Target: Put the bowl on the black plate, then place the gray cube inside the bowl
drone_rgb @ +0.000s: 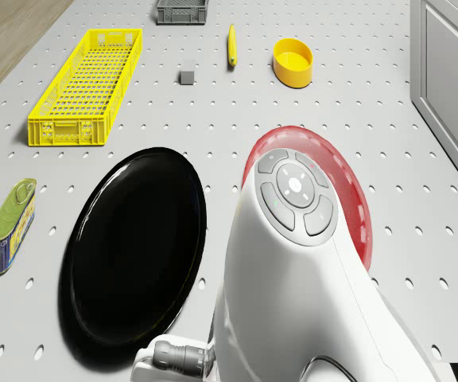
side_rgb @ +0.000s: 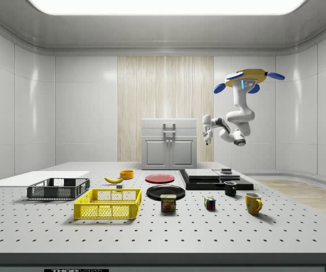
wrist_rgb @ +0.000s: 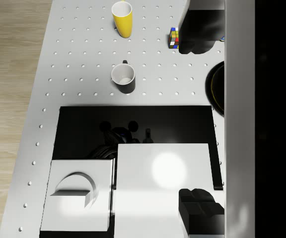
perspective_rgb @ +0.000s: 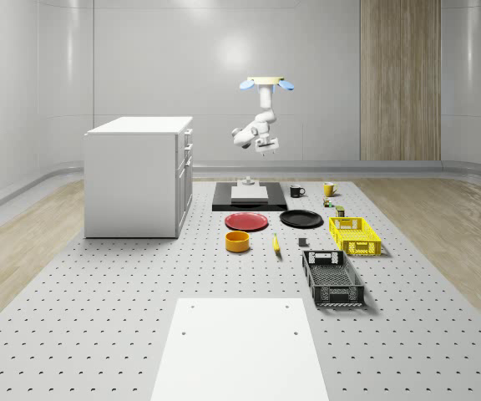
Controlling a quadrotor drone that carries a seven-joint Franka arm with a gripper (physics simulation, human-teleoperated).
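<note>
I've got the drone (perspective_rgb: 267,83) hovering high over the far end of the bench (perspective_rgb: 98,334), above the black pad (perspective_rgb: 249,199) with its white block (perspective_rgb: 249,192). The arm is folded beneath it. The gripper (perspective_rgb: 264,153) hangs in the air well above that pad, touching nothing. In the wrist view I'm looking straight down at the pad. Two dark fingers (wrist_rgb: 197,213) show at opposite sides of that picture, so the claw is spread wide with nothing in it.

The orange bowl (perspective_rgb: 238,241) sits upright on the bare bench, just on the near side of the red plate (perspective_rgb: 246,221) and apart from it. The black plate (perspective_rgb: 301,219) lies beside the red one, toward the whole-scene view's right, and has nothing on it. The gray cube (perspective_rgb: 302,243) rests on the bench just nearer than the black plate, between the banana (perspective_rgb: 275,244) and the yellow crate (perspective_rgb: 355,235). So bowl and cube are both off the plate, and the gripper is well apart from all three.

A black crate (perspective_rgb: 332,278) stands nearer the bench's front edge. A black mug (perspective_rgb: 296,191) and a yellow mug (perspective_rgb: 329,189) stand beside the pad. Near them are a colour cube (wrist_rgb: 173,37) and a tin can (drone_rgb: 10,225). A white cabinet (perspective_rgb: 136,175) stands by the bench's edge at the whole-scene view's left.
</note>
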